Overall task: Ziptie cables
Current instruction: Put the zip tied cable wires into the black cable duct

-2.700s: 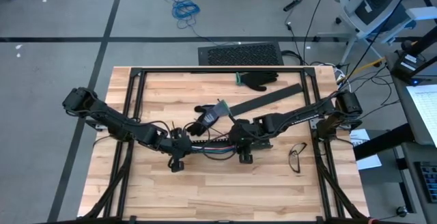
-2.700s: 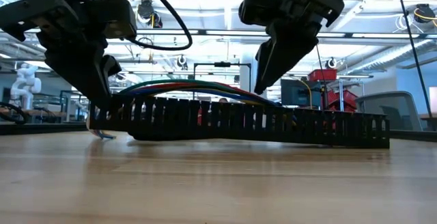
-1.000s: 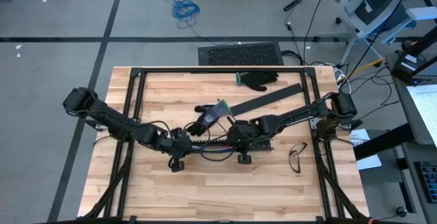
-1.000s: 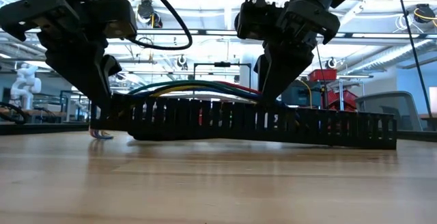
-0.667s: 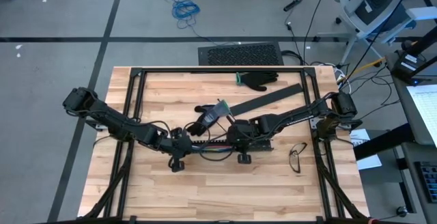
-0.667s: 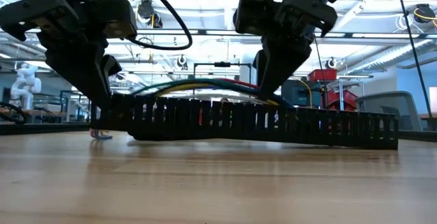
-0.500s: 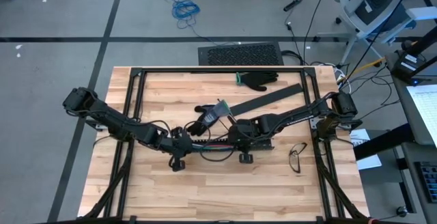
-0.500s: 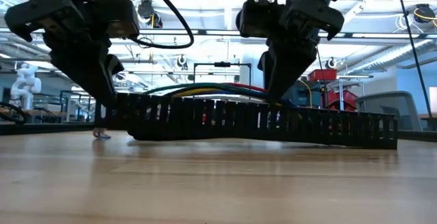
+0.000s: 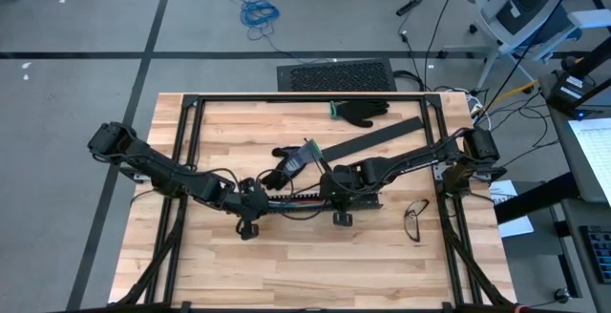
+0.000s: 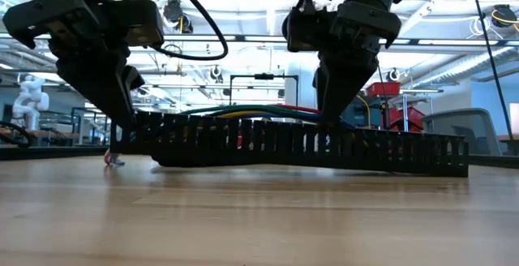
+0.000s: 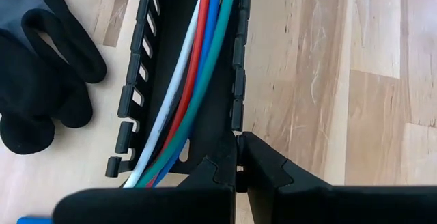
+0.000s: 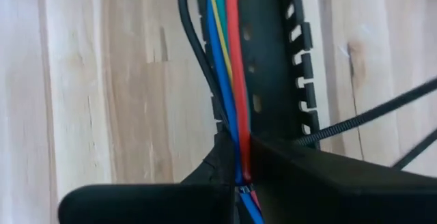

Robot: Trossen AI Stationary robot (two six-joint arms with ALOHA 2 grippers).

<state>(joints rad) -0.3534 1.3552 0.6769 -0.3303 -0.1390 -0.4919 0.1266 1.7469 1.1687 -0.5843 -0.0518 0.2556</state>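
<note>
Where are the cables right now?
High view: the cables lie mid-table in the black slotted channel, between the left tool and right tool.

Pale wooden table (image 9: 286, 256), smooth, grain visible; matt black plastic channel (image 11: 225, 67); glossy-sheathed cables (image 11: 205, 60); the glove (image 11: 41, 74) looks rubber-coated knit, perhaps.

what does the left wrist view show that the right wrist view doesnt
Only the left wrist view shows a dark grey knit work glove beside the long black slotted plastic channel, and a white wire in the bundle.

Only the right wrist view shows a thin black ribbed ziptie crossing the channel wall, a yellow wire, and a black wire running outside the channel.

Both show red, blue and green cables lying in the channel on the light wooden table.
</note>
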